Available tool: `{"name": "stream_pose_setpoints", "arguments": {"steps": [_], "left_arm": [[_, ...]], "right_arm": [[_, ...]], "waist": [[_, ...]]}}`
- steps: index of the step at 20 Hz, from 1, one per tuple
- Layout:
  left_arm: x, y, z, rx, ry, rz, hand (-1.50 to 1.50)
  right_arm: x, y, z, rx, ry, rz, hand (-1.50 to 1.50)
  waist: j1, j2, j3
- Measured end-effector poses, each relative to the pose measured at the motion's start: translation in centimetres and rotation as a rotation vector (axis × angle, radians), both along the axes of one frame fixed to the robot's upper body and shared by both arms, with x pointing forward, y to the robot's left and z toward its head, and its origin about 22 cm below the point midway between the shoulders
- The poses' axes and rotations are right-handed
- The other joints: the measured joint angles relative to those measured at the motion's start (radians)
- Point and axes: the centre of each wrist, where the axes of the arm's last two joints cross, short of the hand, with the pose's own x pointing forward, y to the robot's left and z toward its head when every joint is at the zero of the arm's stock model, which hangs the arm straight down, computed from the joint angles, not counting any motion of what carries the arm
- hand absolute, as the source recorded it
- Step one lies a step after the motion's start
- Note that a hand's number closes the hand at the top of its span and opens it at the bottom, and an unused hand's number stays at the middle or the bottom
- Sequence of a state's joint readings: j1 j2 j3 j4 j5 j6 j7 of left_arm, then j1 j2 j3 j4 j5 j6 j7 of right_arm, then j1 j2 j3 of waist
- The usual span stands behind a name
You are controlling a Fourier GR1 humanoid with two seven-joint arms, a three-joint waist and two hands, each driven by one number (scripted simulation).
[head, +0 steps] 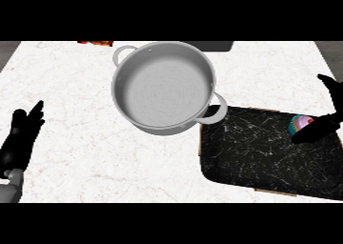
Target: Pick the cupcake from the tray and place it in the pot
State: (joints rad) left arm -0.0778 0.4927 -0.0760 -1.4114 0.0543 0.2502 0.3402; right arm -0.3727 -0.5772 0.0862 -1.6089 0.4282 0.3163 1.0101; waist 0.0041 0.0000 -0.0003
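Black tray on your surface holds the cupcake at its right edge; your right robot hand curls around it. Left robot hand rests open. Pot sits beside the tray.

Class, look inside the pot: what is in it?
The pot shows only its bare grey floor. The cupcake sits on the tray, partly covered by the right robot hand.

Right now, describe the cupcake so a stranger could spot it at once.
Find the dark marbled tray on the counter's right, beside the grey pot. Near its far right edge sits the cupcake, the only colourful thing there, partly hidden by the right hand.
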Motion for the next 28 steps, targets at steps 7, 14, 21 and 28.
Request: {"name": "stream_pose_setpoints", "arguments": {"steps": [7,14,21,28], "left_arm": [[0.3,-0.7,0.1,0.001,0.001,0.000,0.00],[0.4,-0.1,0.7,0.004,0.002,0.006,0.00],[0.2,-0.3,0.5,0.004,-0.001,0.000,0.00],[0.3,-0.9,0.2,0.005,0.003,-0.001,0.00]], "right_arm": [[1.0,-0.3,-2.1,-0.007,0.038,-0.018,-1.50],[2.1,-1.0,-3.8,-0.040,0.058,-0.039,-1.50],[3.4,-1.1,-6.2,-0.038,0.124,-0.077,-1.50],[4.2,-1.3,-7.8,-0.017,0.149,-0.082,-1.50]], "waist": [[-0.001,0.000,0.000],[0.000,0.000,0.000],[0.001,0.000,0.000],[0.000,0.001,0.000]]}}
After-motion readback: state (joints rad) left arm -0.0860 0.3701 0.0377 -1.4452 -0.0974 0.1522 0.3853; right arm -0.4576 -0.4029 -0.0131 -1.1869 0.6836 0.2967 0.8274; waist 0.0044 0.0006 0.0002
